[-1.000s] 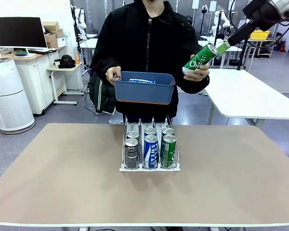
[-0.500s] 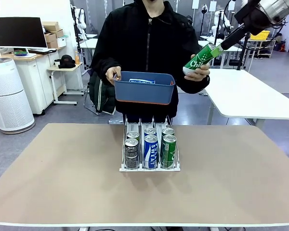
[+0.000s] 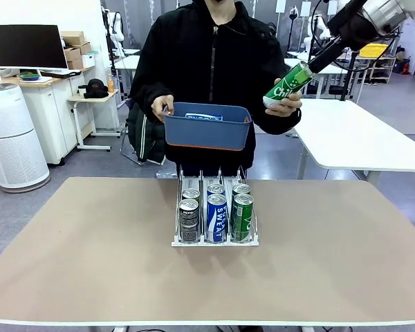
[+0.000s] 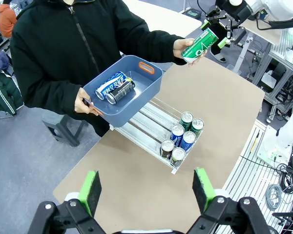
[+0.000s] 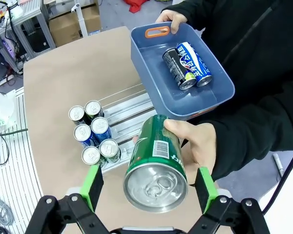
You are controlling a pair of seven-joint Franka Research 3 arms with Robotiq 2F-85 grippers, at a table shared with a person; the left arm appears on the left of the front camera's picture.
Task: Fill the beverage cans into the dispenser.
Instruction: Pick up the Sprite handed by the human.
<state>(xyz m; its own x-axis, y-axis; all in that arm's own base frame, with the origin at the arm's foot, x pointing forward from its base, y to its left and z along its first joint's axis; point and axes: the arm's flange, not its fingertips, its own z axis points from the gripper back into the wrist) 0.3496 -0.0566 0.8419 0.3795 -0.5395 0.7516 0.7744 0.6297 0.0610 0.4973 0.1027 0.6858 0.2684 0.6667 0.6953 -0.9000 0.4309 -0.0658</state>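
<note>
A person's hand holds a green can (image 3: 288,83) tilted in the air, above the table's far right. My right gripper (image 3: 312,62) is at the can's silver top. Close up, the green can (image 5: 156,163) lies between the open green pads (image 5: 93,187), which stand clear of its sides. The dispenser (image 3: 214,243) stands mid-table with several cans at its front: dark grey (image 3: 189,220), blue (image 3: 216,217) and green (image 3: 243,216). My left gripper (image 4: 147,190) hangs open and empty, high up at the table's left end.
The person's other hand holds a blue bin (image 3: 207,128) over the dispenser's far end. In the bin lie a blue can (image 5: 193,63) and a black can (image 5: 178,68). The dispenser's rear rails (image 4: 146,119) are bare. A white table (image 3: 360,138) stands behind on the right.
My right gripper has moved left and closer to the green can's top. The person's hands, the bin and the cans in the dispenser have stayed put.
</note>
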